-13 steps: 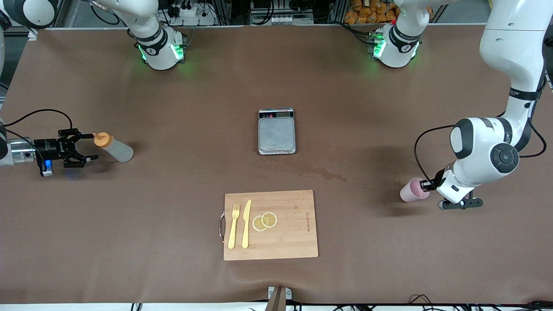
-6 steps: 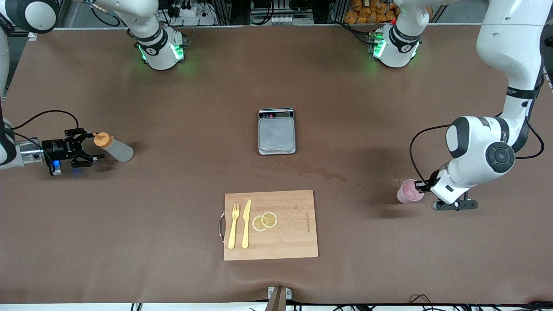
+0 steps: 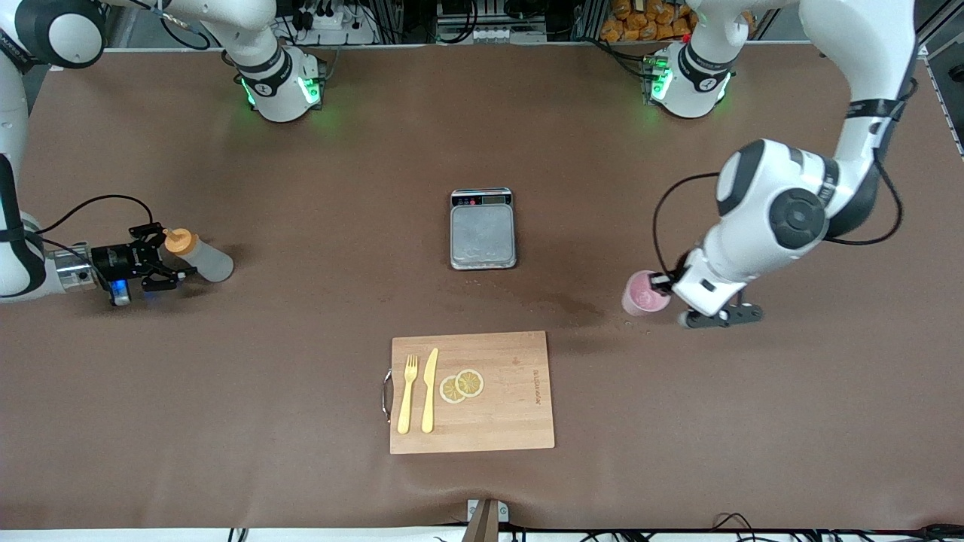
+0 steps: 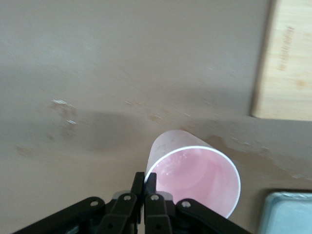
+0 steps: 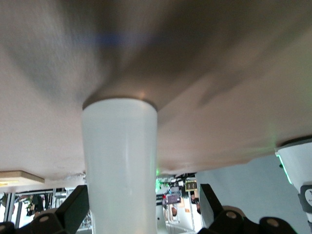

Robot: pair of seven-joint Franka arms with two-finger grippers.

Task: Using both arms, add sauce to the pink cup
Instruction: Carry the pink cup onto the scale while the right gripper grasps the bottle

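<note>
**Cup lifted in the left gripper, bottle between the right one's spread fingers**

The brown desk [image 3: 301, 376] carries everything. The left arm [image 3: 783, 211] comes from its base at the top of the front view and bends down over the desk's left-arm end. The right arm [image 3: 15, 256] reaches in low along the desk at the right-arm end.

A wooden cutting board [image 3: 512, 421] lies nearest the front camera, at the middle of the desk. A yellow fork [image 3: 407, 393] and a yellow knife [image 3: 429, 390] lie side by side on it, with two lemon slices [image 3: 462, 385] just beside the knife. A small metal scale [image 3: 483, 229] sits farther from the camera than the board.

The sauce [image 3: 199, 257] stands on the desk near the right-arm end, orange cap on top. The right gripper [image 3: 161, 258] is at the bottle, its fingers [image 5: 73, 212] spread wide on either side of the translucent body [image 5: 120, 161] and not pressing it.

The pink cup [image 3: 644, 293] is held upright over the desk between the scale and the left-arm end, its mouth open toward the wrist camera. The left gripper [image 4: 145, 183] has its fingers [image 4: 151, 181] clenched on the cup's [image 4: 195, 178] rim, one inside and one outside the wall.
</note>
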